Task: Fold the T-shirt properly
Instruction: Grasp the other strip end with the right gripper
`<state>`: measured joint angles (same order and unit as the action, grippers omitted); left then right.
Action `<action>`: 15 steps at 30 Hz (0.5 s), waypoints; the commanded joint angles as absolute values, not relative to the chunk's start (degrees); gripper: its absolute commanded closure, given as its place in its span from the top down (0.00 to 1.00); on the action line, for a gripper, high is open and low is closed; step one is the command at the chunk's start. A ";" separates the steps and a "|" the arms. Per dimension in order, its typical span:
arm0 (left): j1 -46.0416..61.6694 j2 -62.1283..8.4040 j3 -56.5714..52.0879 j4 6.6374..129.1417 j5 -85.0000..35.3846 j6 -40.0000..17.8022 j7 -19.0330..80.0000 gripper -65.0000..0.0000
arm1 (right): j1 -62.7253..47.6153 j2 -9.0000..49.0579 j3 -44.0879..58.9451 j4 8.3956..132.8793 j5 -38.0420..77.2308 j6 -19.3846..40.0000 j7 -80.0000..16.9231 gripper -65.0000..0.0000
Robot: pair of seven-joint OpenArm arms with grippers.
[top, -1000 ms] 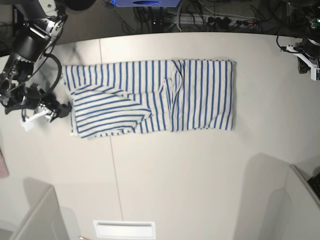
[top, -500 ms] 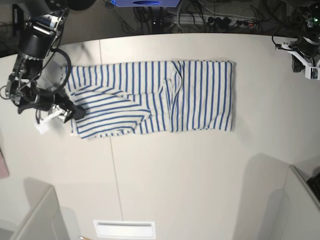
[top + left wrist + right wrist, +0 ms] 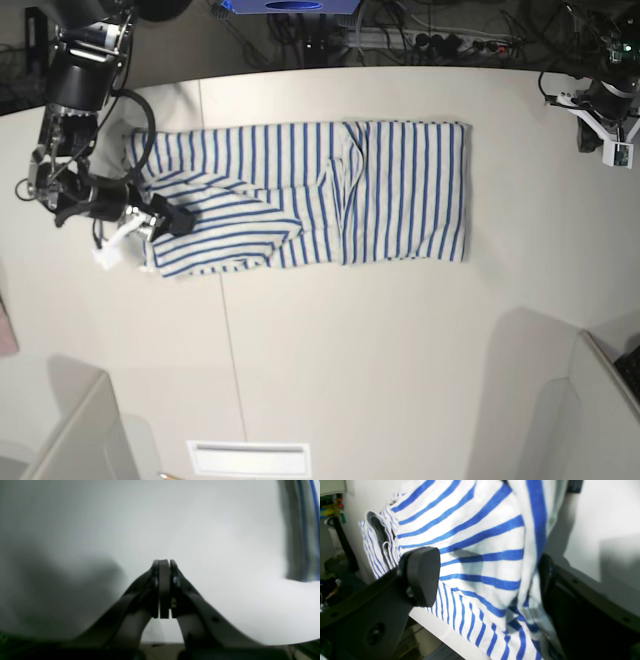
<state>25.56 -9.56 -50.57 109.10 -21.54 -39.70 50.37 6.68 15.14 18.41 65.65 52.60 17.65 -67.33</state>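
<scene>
Nearest the base camera, a pale slotted plate (image 3: 248, 458) is lying flat at the front edge of the white table (image 3: 380, 340), with grey angled panels (image 3: 75, 435) rising at both lower corners. Farther in, a thin seam (image 3: 226, 300) is running front to back across the tabletop. Beyond that, the T-shirt (image 3: 320, 195) is lying spread lengthwise across the middle of the table, white with thin blue stripes, its one end folded over into a diagonal flap. At that end the right gripper (image 3: 140, 222) is sitting at the shirt's edge with its jaws standing wide apart; in the right wrist view one dark pad (image 3: 422, 576) is hovering over the striped cloth and the other finger is showing at the cloth's edge, nothing yet pinched between them. Well apart, at the far corner of the table, the left gripper (image 3: 163, 565) is hanging over bare tabletop with its jaws pressed together on nothing, a sliver of striped cloth showing at the edge of its view. Behind the table, dark cables and a power strip (image 3: 450, 42) are cluttering the floor.
</scene>
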 commanded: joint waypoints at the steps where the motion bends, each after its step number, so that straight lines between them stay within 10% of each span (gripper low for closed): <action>1: 25.63 -10.33 -50.33 109.93 -22.29 -40.00 49.36 0.00 | 4.70 14.37 15.34 64.66 45.32 16.66 -72.40 0.75; 15: 21.23 -10.33 -47.08 102.29 -14.20 -40.00 49.19 0.00 | 4.62 14.90 12.53 64.13 45.23 16.66 -69.41 0.73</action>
<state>21.19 -9.58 -46.83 101.47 -13.76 -39.72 50.09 6.31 14.85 13.13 65.87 54.92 18.28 -65.06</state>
